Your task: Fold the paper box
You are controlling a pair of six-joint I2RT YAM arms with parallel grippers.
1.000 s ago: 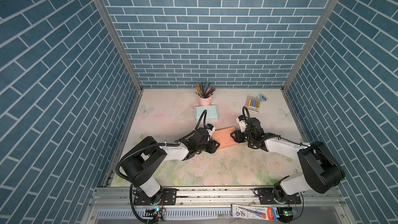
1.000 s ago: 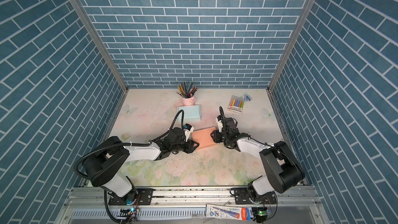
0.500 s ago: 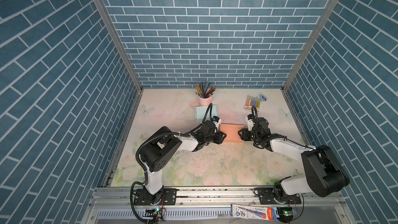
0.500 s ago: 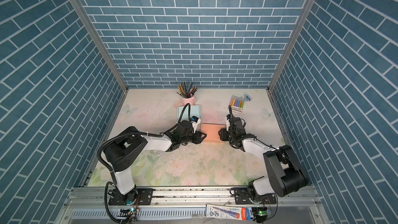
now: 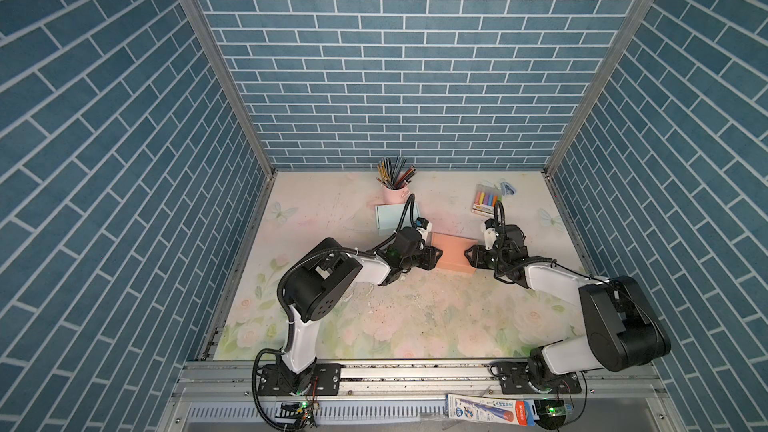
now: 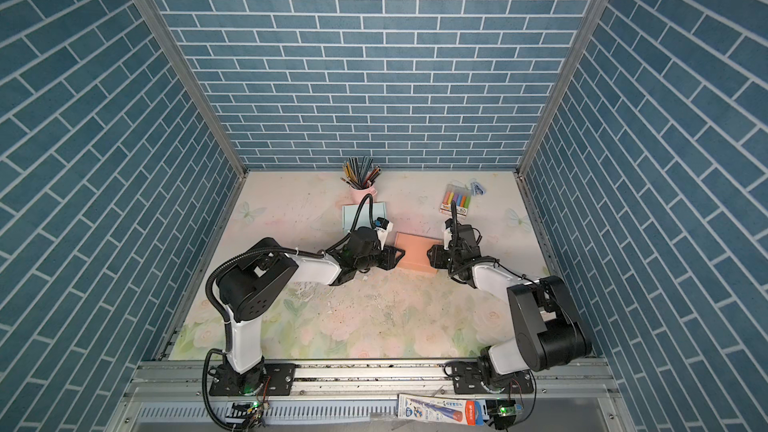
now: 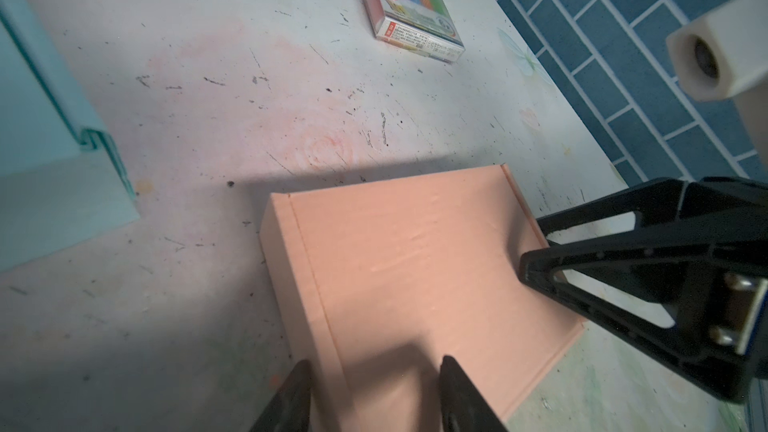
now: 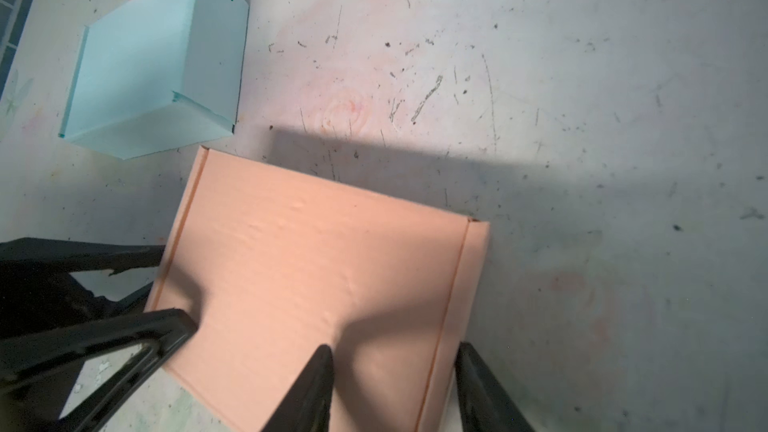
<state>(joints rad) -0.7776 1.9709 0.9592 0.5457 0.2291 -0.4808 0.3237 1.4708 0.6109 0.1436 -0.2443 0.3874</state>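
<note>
Left tool and right tool, jaws apart, touch opposite ends of the flat peach cardboard box. An uneven push could buckle or skew it.

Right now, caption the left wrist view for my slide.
Left gripper, jaws apart, at one end of the pink box, right gripper at the other; teal box and markers beyond.

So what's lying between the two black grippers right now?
The closed salmon-pink paper box lies between the left gripper and the right gripper, one at each end. Both top views show it, and each wrist view shows the opposite gripper across it.
</note>
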